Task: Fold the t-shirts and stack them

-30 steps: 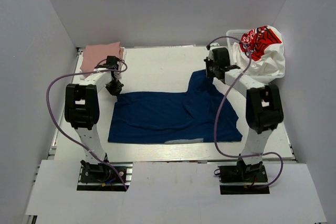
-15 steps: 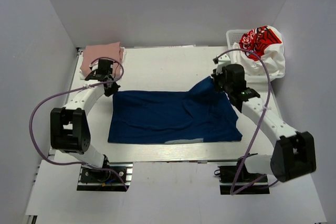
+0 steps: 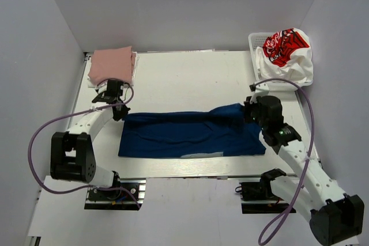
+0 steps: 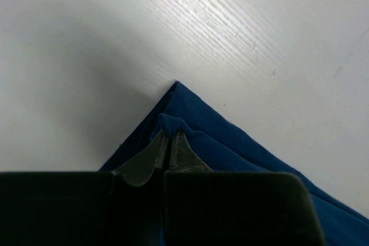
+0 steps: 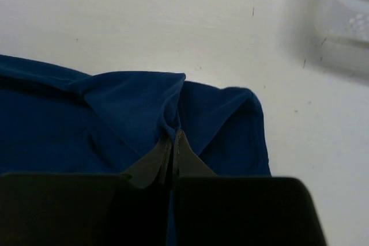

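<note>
Navy t-shirt [image 3: 190, 133] lies spread across the desk [image 3: 190, 79] centre, its far edge gathered up. The left jaws pinch its ten o'clock corner, and the right jaws pinch its two o'clock corner. A folded pink t-shirt [image 3: 112, 64] sits at eleven o'clock. White tees [image 3: 300, 67] fill the basket [image 3: 256, 40] at one o'clock.

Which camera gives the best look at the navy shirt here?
The top view: the whole navy shirt shows, lying as a wide band across the table. The left wrist view shows only one corner pinched in its jaws; the right wrist view only a bunched edge, likewise pinched.
</note>
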You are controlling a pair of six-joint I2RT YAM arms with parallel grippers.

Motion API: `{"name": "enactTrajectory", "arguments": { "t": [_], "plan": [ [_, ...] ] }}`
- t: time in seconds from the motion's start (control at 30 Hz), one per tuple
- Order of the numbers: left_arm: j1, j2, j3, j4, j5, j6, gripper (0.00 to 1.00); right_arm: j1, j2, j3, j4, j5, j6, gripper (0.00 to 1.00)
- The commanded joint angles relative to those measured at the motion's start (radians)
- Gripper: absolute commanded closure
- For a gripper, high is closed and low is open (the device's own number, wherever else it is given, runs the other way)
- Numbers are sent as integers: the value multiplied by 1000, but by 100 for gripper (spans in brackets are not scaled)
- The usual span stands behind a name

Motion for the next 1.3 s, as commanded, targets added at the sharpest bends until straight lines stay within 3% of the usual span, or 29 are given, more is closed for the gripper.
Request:
{"name": "enactTrajectory", "arguments": {
  "t": [0.0, 0.13, 0.3, 0.33, 0.4, 0.47, 0.5, 0.53, 0.57, 0.6, 0.63, 0.77, 0.8, 0.97, 1.0, 1.07, 1.1, 1.27],
  "plan": [
    [-8, -101, -48, 33, 22, -35, 100, 10, -51, -29, -90, 25, 102, 100],
    [-8, -153, -119, 33, 42, -47, 100, 12, -118, -67, -211, 100, 209, 100],
    [-8, -162, -172, 4, 65, -105, 98, 12, -132, -89, -295, 79, 382, 97],
    [-8, -152, -172, -22, 39, -125, 98, 7, -114, -90, -334, 114, 422, 84],
    [-8, -152, -182, -120, -7, -201, 76, 15, -105, -102, -464, 155, 546, 78],
    [-8, -152, -165, -251, -76, -266, 68, 20, -136, -116, -475, 165, 599, 58],
    [-8, -161, -125, -292, -88, -312, 45, 23, -149, -129, -474, 107, 617, 40],
    [-8, -161, -105, -319, -99, -321, 33, 20, -163, -132, -471, 94, 663, 10],
    [-8, -176, -87, -338, -117, -322, 26, 23, -205, -145, -454, 99, 675, 10],
    [-8, -196, -53, -359, -118, -322, 2, 18, -219, -153, -428, 102, 675, 10],
    [-8, -207, -36, -360, -130, -322, 0, 21, -232, -153, -420, 137, 669, 10],
    [-8, -241, 16, -323, -87, -250, 0, 21, -256, -110, -302, 105, 504, 10],
    [-8, -241, 16, -267, -32, -230, 0, 24, -241, -106, -227, 32, 470, 10],
    [-8, -196, -14, -79, 151, -115, 0, 33, -47, -116, 22, -138, 355, 10],
    [-20, -138, -2, -35, 219, -78, 0, 38, 87, -100, 112, -145, 335, 10],
    [-40, -120, 15, -25, 229, -62, 0, 38, 121, -39, 137, -133, 314, 10],
    [-57, -85, 24, -8, 255, -49, 0, 35, 235, 9, 122, -119, 306, 10],
    [-103, -27, 21, 12, 266, -39, 0, 37, 435, 136, 19, -1, 329, 10]
  ]
}}
